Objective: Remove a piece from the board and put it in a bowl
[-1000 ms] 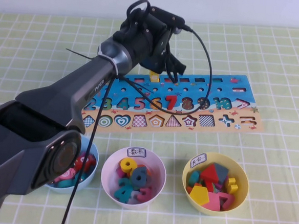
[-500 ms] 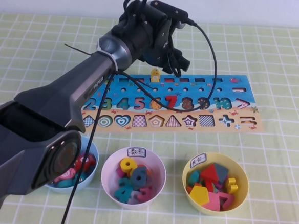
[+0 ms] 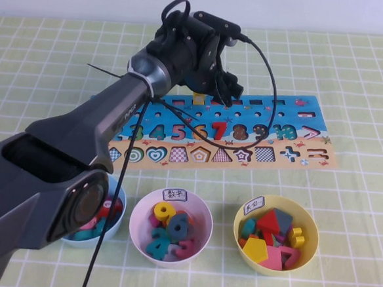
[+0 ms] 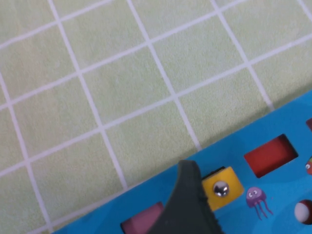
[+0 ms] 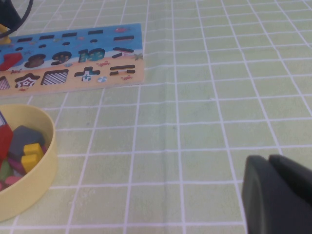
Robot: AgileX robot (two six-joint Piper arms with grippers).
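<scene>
Label on the pink bowl (image 3: 170,225) reads "数字" (numbers); the yellow bowl's is hard to make out.

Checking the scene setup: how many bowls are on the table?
3, in a row in front of the board: blue bowl partly behind the left arm, pink bowl in the middle, yellow bowl on the right.

- You have bright, even light; no hard glare shows on the tablecloth (image 3: 354,76).
- Shadows stay soft and faint under the board (image 3: 232,130) and the bowls.
- In your left wrist view a dark finger (image 4: 187,207) sits close and blurred.
- Your right wrist view blurs a dark shape at one corner.
</scene>
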